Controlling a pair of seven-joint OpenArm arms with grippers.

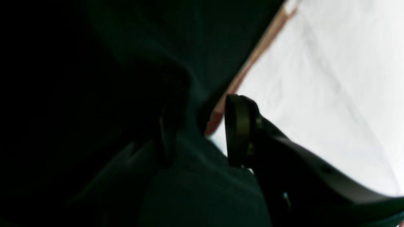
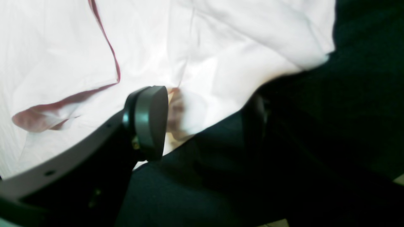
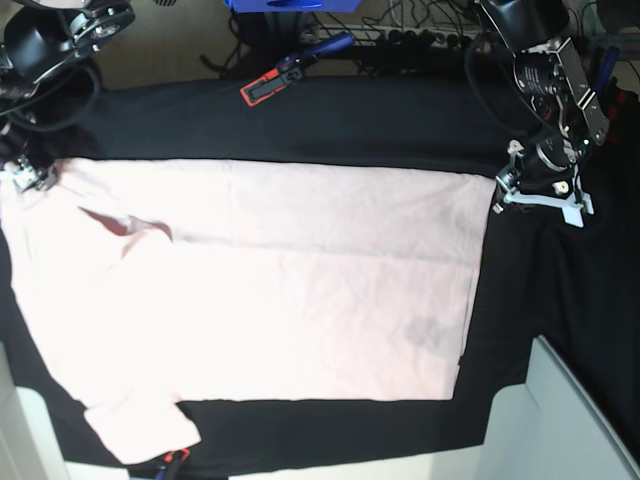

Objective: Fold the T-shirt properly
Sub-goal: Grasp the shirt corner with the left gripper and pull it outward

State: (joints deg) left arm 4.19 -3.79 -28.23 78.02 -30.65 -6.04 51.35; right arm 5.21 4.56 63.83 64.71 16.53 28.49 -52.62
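Observation:
The pale pink T-shirt (image 3: 270,280) lies spread flat, plain side up, on the black table cloth (image 3: 380,120). A faint grey print shows through near its right end. My left gripper (image 3: 503,190) is at the shirt's far right corner. In the left wrist view the left gripper (image 1: 199,132) is open, its jaws standing either side of the shirt's hem edge (image 1: 249,63). My right gripper (image 3: 30,178) is at the far left corner. In the right wrist view the right gripper (image 2: 202,126) is open around the shirt's edge (image 2: 186,116).
A red-and-black clamp (image 3: 265,88) and a blue clamp (image 3: 325,45) lie at the table's back edge, with cables behind. A white panel (image 3: 570,420) stands at the front right. A darker pink fold (image 3: 125,222) sits near the shirt's left end.

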